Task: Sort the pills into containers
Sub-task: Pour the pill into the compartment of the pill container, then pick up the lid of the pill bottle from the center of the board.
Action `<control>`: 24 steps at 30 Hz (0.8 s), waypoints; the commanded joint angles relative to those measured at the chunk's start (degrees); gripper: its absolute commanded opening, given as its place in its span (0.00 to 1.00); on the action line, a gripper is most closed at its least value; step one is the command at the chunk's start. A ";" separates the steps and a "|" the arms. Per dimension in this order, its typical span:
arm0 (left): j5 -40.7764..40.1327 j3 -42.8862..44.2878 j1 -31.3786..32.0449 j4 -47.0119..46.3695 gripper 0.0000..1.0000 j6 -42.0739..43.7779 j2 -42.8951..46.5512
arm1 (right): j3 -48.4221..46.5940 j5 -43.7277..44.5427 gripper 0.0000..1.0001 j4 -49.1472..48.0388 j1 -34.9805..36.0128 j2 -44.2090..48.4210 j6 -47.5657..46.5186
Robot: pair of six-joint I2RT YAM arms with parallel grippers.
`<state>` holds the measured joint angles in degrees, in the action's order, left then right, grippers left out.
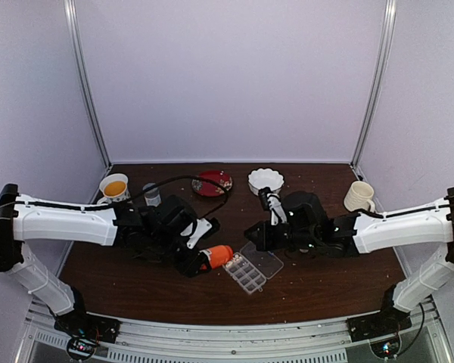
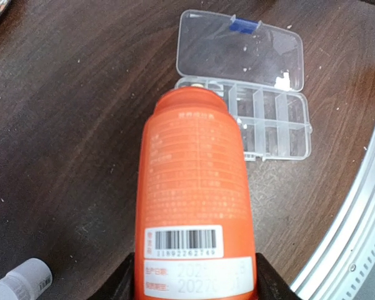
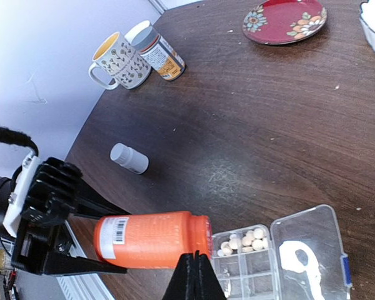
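Orange bottle (image 3: 151, 239) mouth at pill box (image 2: 281, 134) corner, near table (image 2: 62, 125) edge

Robot-lab test booth: plain white walls (image 1: 227, 76), aluminium frame posts (image 1: 88, 83), dark wooden table (image 1: 136, 281).

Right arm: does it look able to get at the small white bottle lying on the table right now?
Probably yes. The small white bottle lies beyond the orange bottle held by the left gripper, which does not block the shut right gripper.
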<state>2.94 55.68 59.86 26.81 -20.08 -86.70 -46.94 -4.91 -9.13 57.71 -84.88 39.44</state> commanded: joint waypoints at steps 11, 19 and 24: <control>2.50 -15.63 0.11 -26.20 0.00 0.48 21.73 | 1.34 13.51 0.08 34.23 -9.05 16.75 -10.89; 7.40 -26.60 0.17 -47.39 0.00 4.07 39.26 | -2.22 14.06 0.33 42.63 -13.70 15.16 -13.26; 2.34 -37.31 0.09 -61.17 0.00 5.81 47.57 | -5.59 13.48 0.63 43.34 -15.97 9.92 -14.82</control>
<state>7.55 24.67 59.86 -18.24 -16.88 -43.29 -49.01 7.66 31.44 43.29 -71.42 26.72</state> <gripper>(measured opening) 0.519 0.562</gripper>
